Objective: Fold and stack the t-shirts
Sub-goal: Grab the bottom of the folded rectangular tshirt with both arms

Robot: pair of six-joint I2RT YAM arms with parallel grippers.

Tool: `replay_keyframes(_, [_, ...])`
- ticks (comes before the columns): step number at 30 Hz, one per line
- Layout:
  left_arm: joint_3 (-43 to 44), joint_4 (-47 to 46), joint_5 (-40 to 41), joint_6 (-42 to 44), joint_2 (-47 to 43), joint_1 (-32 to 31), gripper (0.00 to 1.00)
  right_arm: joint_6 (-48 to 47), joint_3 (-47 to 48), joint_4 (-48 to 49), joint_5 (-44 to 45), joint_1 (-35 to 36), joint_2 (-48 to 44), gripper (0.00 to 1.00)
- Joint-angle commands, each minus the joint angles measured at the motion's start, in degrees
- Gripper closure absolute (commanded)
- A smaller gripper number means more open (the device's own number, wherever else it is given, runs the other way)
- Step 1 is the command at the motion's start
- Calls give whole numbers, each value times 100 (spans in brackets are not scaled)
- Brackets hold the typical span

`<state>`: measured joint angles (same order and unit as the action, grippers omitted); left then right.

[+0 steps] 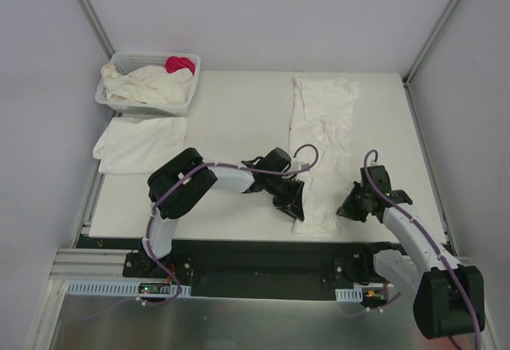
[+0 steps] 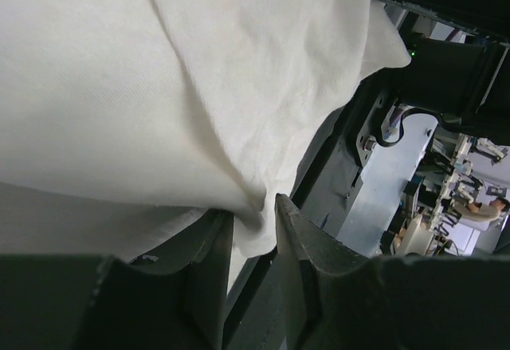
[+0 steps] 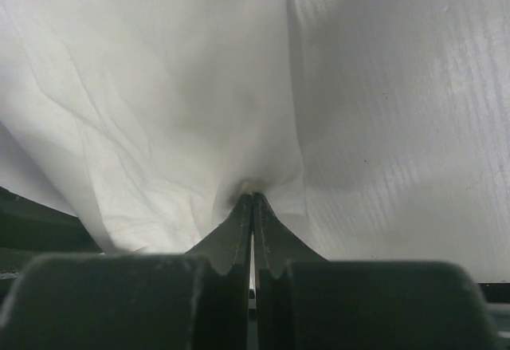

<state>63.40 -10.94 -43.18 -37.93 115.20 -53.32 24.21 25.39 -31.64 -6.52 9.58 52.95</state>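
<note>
A long white t-shirt (image 1: pixel 320 139), folded lengthwise into a narrow strip, lies on the table from the far edge to the near edge. My left gripper (image 1: pixel 292 200) is at the strip's near left corner. In the left wrist view its jaws (image 2: pixel 253 206) are closing on a bunched fold of the shirt (image 2: pixel 159 71). My right gripper (image 1: pixel 344 208) is at the strip's near right edge. In the right wrist view it (image 3: pixel 253 197) is shut, pinching the shirt (image 3: pixel 159 87), which puckers at the tips. A folded shirt (image 1: pixel 139 144) lies at the left.
A white lattice basket (image 1: pixel 111 100) at the far left holds crumpled white shirts (image 1: pixel 151 85) and a pink-red cloth (image 1: pixel 179 64). The white table (image 1: pixel 239 119) ends just in front of the grippers. Grey walls enclose the left, right and back.
</note>
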Motion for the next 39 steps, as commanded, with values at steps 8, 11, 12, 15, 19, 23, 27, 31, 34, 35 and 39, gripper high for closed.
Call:
replay_keyframes(8, [313,320,29,304,64,-56,100,58,63,105,-103,17,-30,99])
replay_keyframes(11, [427,461,64,357,91,-47,100,40,54,96,-103,26,-56,99])
replay_keyframes(12, [445,479,81,383,91,-47,100,40,54,105,-112,26,-65,99])
replay_keyframes(15, [516,549,108,401,99,-47,100,40,10,114,-112,17,-83,99])
replay_keyframes(19, [533,593,125,436,91,-47,100,75,-69,158,-130,26,-74,99])
replay_keyframes(23, [577,646,125,480,73,-47,100,137,-43,263,-174,26,-39,99])
replay_keyframes(27, [700,847,125,620,73,-3,100,93,124,246,-95,26,5,99])
replay_keyframes(31, [832,1023,169,761,38,102,100,40,335,255,90,-9,110,99])
replay_keyframes(34, [929,1250,283,945,-32,260,100,23,528,316,99,-88,242,99])
replay_keyframes(35, [929,1278,318,980,-102,313,100,23,590,334,99,-114,268,99])
replay_keyframes(39, [929,1393,398,1139,-261,594,100,-30,906,360,169,-211,330,99])
